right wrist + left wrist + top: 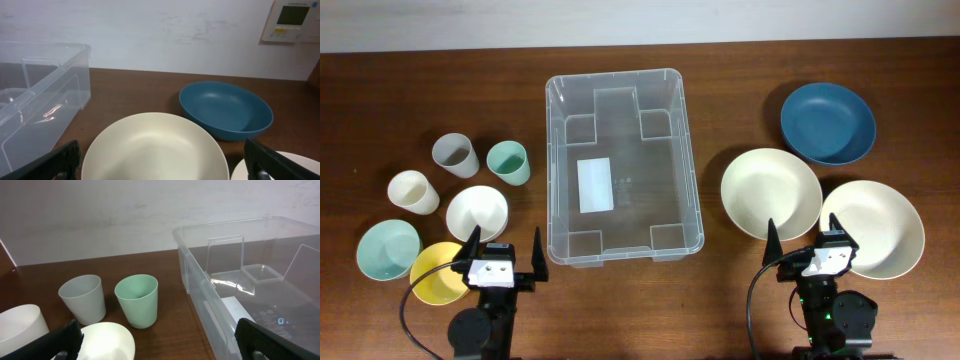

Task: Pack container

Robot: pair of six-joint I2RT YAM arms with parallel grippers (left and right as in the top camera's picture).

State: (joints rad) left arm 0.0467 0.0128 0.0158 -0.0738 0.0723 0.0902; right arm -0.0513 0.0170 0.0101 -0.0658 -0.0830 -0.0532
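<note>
The clear plastic container (620, 230) sits at the table's middle, empty, with a white label on its base; it also shows in the left wrist view (200, 280) and the right wrist view (45, 85). My left gripper (503, 258) is open and empty at the front left, beside a white bowl (477, 211) and a yellow bowl (438, 272). My right gripper (807, 243) is open and empty at the front right, over the near edges of two cream bowls (770, 190) (875, 228).
A grey cup (454, 153), a green cup (508, 162), a white cup (412, 191) and a pale green bowl (388, 249) stand at the left. A blue bowl (827, 121) lies at the back right. A wall runs behind the table.
</note>
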